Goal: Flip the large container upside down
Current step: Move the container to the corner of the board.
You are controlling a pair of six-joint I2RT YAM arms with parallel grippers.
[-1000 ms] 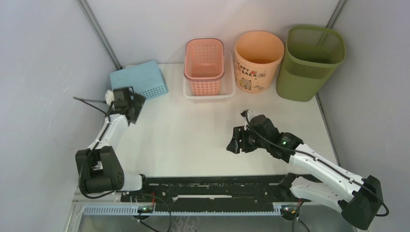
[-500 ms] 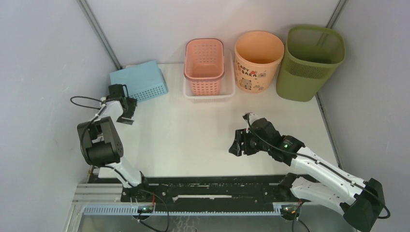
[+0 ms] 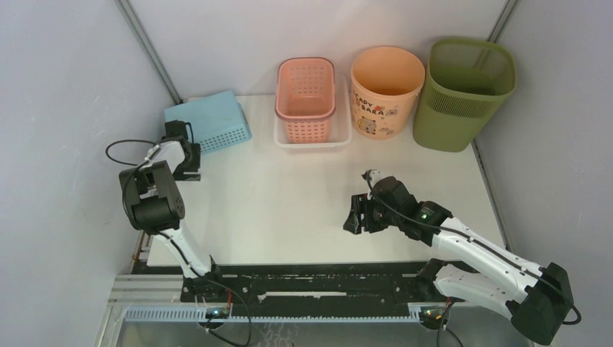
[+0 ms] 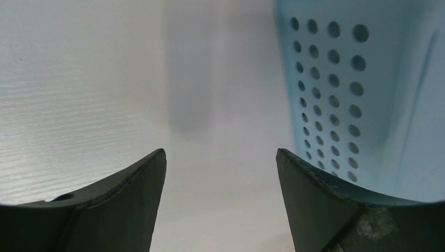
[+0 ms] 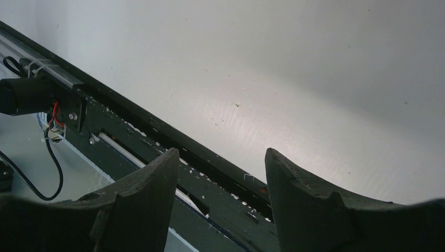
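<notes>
The large container (image 3: pixel 466 94) is the light-blue perforated basket. It lies at the table's back left corner and shows in the top and left wrist views. My left gripper (image 3: pixel 184 155) (image 4: pixel 220 152) is at the left edge, open and empty, next to the blue basket (image 4: pixel 357 94). My right gripper (image 3: pixel 352 215) (image 5: pixel 221 149) hovers open over the middle front of the table, pointing toward the near rail, with nothing between its fingers. Neither gripper holds the basket.
A peach cartoon bucket (image 3: pixel 387 90) stands just left of the olive-green bin. A pink basket (image 3: pixel 306 97) sits in a white tray (image 3: pixel 313 145). The blue perforated basket (image 3: pixel 208 119) lies at the back left. A black rail (image 3: pixel 318 278) (image 5: pixel 157 131) runs along the near edge.
The left arm has folded back, its elbow now raised near the left edge, and its jaws have narrowed slightly beside the blue basket. The right arm has barely moved.
</notes>
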